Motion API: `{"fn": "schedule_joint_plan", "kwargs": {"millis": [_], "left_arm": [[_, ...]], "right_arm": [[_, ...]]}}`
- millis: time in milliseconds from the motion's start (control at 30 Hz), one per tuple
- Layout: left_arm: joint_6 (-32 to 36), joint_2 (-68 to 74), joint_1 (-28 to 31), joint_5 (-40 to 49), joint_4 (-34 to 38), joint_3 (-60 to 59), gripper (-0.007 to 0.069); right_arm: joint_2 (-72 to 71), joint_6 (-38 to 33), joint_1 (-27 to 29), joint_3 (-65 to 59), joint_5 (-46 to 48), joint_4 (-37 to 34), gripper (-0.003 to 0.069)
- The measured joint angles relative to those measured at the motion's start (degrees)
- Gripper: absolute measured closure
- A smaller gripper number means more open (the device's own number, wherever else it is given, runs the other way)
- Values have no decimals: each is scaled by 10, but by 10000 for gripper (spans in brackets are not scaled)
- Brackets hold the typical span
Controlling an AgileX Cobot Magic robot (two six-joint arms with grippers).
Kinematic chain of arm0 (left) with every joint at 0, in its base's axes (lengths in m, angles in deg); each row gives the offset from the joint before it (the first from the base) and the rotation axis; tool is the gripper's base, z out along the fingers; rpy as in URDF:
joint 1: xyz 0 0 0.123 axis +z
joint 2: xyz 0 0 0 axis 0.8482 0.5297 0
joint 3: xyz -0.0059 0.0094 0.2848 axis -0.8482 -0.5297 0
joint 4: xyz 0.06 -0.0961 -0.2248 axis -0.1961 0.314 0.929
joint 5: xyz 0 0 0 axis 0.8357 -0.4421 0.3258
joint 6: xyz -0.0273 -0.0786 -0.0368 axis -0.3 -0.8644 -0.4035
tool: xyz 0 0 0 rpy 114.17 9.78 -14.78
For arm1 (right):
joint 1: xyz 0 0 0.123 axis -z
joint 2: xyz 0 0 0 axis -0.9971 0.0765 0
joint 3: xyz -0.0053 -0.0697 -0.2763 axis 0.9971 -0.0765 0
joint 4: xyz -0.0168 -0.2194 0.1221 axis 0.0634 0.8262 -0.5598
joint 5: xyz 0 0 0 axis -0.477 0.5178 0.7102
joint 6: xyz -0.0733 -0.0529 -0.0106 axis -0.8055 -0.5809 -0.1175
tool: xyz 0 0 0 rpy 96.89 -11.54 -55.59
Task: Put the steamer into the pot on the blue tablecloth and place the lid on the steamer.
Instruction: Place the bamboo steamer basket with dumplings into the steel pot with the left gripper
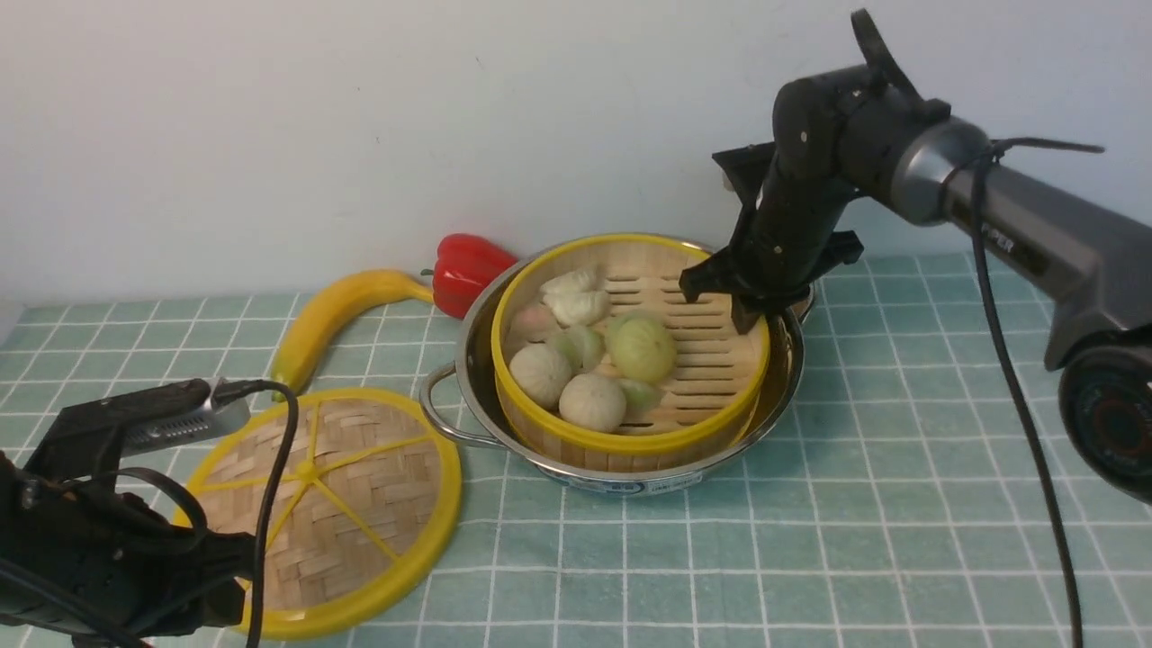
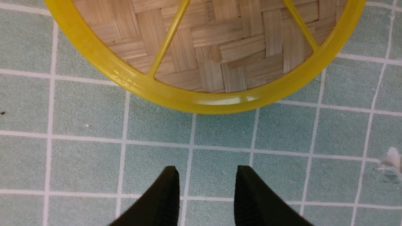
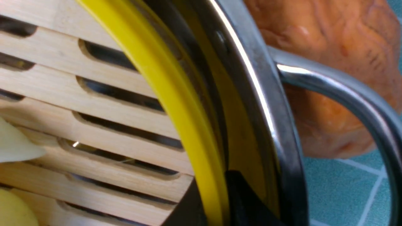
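the right pincer [image 3: 216,208] pinches the yellow rim of the steamer [image 1: 630,443], which sits in the pot [image 1: 470,364] on the blue tablecloth [image 1: 810,504], while the left pincer [image 2: 207,175], half open and empty, hovers near the lid [image 1: 342,486], likely light, stiff, best taken by its thick rim.

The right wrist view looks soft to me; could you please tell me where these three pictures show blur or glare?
Right wrist view: very close, so the steamer rim is soft, with a bright streak on the pot rim. Left wrist view: crisp weave, slight glare on the lid rim. Front view: evenly lit, soft shadows only.
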Motion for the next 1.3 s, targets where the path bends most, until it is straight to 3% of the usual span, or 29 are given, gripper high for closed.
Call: {"fn": "schedule_joint_plan", "kwargs": {"millis": [233,567,700,867,1067,1300], "left_arm": [[1,0,0,-13,0,0,382],[10,0,0,-106,33,0,382],[25,0,0,-138,46,0,382],[40,8,-6,-172,69,12,382],[63,53,-42,-152,73,84,382],[18,130,-51,-28,-6,213,382]], "right_arm": [[0,3,0,2,0,-7,558],[-13,5,0,5,-7,-14,279],[-47,5,0,5,-8,-10,222],[-124,5,0,5,-7,-9,201],[-252,-7,0,5,-9,-32,198],[-442,-22,0,6,-11,-46,198]]}}
